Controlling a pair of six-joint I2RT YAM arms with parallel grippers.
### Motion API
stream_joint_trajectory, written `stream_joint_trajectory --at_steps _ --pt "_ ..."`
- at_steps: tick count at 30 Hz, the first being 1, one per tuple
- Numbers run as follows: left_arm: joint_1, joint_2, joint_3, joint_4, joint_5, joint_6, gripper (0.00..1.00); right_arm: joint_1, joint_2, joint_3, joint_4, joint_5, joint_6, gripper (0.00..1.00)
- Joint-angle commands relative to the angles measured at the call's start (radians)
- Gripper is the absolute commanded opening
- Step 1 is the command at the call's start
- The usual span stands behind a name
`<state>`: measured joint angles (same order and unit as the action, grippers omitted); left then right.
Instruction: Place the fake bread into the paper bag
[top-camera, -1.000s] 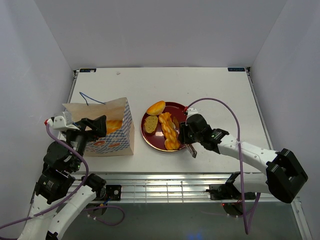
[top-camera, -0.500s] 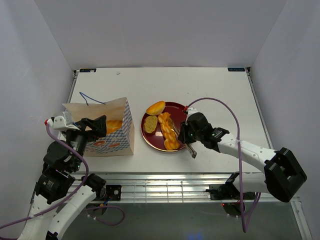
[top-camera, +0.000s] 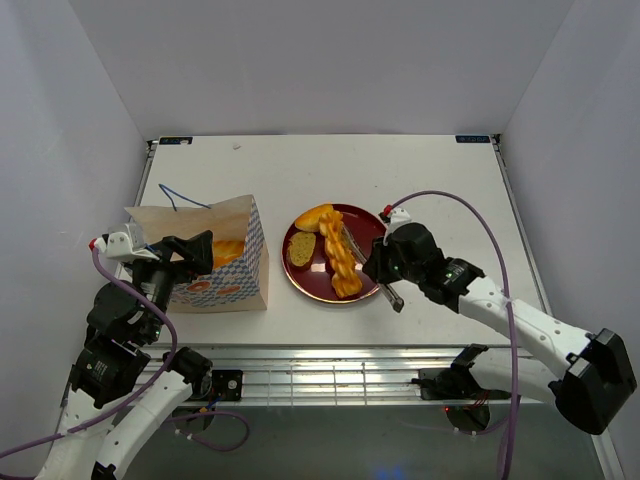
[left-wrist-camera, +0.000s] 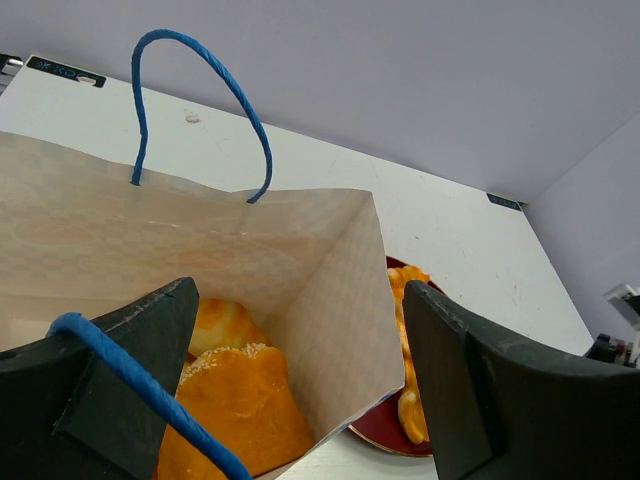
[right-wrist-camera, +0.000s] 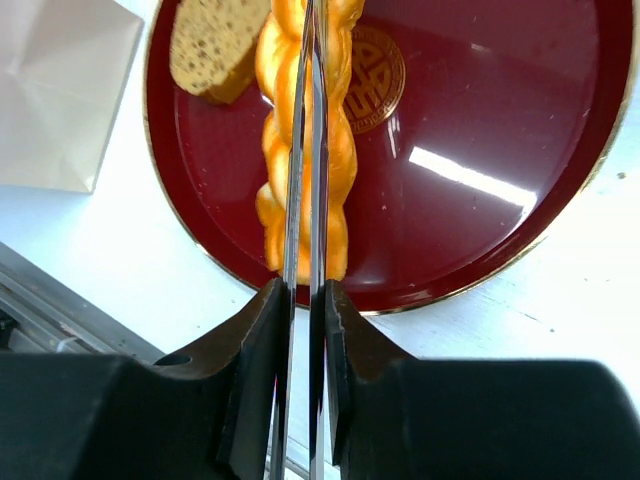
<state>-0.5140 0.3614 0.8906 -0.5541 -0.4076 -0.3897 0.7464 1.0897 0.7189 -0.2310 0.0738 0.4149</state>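
Now | paper bag (top-camera: 238, 272): bread (left-wrist-camera: 240, 400) inside | plate (top-camera: 366, 224): braided stick (top-camera: 336, 264), slice (top-camera: 301, 249), bun (top-camera: 311, 215) | left hand (left-wrist-camera: 295, 340) open | right hand (top-camera: 368, 267) closed

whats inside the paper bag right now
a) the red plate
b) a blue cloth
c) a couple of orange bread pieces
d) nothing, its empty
c, since the left wrist view looks down into the open paper bag and shows orange bread pieces lying at its bottom, while the red plate sits outside, beside the bag.
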Motion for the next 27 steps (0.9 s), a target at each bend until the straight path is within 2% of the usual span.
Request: stream_joint_trajectory --at_steps 1,7,15,20,27 --pt "-0.003 0.014 0.019 -0.006 0.015 0.005 0.93 0.002 -0.085 0.088 -0.049 0.046 -0.011 0.16" --pt "-0.003 0.016 0.024 -0.006 0.018 0.000 0.93 0.001 -0.197 0.132 -0.125 0.090 -0.018 0.16" --pt "-0.003 0.025 0.042 -0.007 0.021 -0.003 0.93 0.001 -0.290 0.186 -0.074 0.044 -0.065 0.14" --pt "-0.003 0.019 0.056 -0.010 0.013 0.000 0.93 0.001 -0.261 0.276 -0.013 -0.063 -0.106 0.14" --pt "-0.003 -0.001 0.057 -0.024 -0.005 0.000 0.93 0.004 -0.142 0.427 0.090 -0.239 -0.126 0.14"
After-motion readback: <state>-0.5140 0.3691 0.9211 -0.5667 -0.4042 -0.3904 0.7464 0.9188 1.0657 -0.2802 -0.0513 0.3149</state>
